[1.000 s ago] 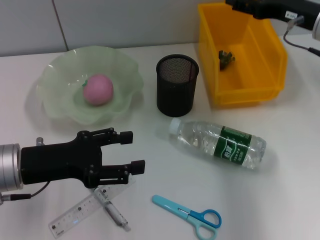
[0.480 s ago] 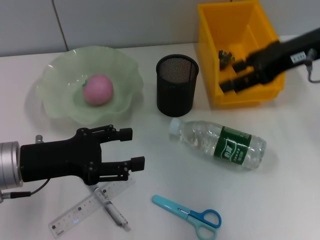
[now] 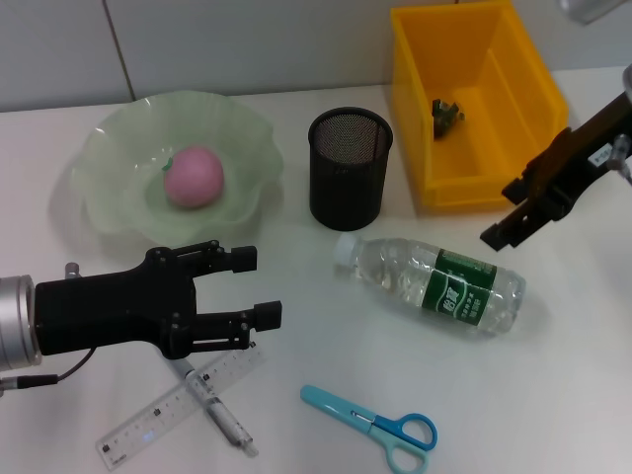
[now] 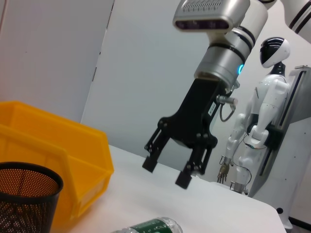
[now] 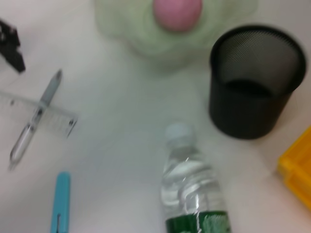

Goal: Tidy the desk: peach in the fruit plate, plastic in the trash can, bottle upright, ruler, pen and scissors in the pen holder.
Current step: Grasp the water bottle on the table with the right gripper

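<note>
The pink peach lies in the green fruit plate. A dark scrap of plastic sits inside the yellow bin. The bottle lies on its side below the black mesh pen holder. Ruler and pen lie crossed at the front left, and the blue scissors lie right of them. My left gripper hovers open well above the table. Open too, my right gripper hangs beside the bin, above the bottle's base end.
The wrist views show the same things: bottle, pen holder, pen, ruler, scissors' blade end, and the right gripper over the table. A wall runs behind the desk.
My right arm has swung from over the yellow bin down and right, to beside the bin near the bottle. The left gripper has shifted slightly left.
</note>
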Motion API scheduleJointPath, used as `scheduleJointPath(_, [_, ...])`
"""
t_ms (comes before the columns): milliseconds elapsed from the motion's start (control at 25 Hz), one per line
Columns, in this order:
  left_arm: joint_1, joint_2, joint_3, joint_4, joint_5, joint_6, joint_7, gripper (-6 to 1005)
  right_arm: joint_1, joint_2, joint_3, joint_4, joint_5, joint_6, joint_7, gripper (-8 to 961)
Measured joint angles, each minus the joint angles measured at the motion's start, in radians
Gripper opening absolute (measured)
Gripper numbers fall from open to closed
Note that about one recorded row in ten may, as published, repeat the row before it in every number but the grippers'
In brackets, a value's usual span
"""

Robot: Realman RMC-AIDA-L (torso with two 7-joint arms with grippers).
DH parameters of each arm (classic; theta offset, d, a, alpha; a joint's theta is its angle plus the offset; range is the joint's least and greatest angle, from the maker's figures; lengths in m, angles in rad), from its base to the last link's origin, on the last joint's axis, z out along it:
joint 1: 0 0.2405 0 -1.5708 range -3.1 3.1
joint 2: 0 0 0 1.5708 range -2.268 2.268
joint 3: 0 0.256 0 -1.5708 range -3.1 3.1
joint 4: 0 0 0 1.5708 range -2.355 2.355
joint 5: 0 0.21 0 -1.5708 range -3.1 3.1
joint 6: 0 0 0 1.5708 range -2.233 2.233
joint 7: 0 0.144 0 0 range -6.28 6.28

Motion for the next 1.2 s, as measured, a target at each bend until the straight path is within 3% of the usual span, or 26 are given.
scheduleJointPath(560, [-0.001,0.001,-0.001,0.0,0.007,0.001,-0.001,811,0.039,0.022,-0.164,0.112,-0.051,0.057,-0.016,767])
scheduleJointPath(920, [0.006,0.007,0.007,0.0,0.008,0.003,0.011,810,0.049,0.067,-0.198,0.169,-0.114,0.157,-0.054,766])
scheduleJointPath(1200, [0.005,0.008,0.008,0.0,0.009,0.007,0.011,810,0.05,0.075,-0.248,0.237,-0.115,0.239,-0.056,768])
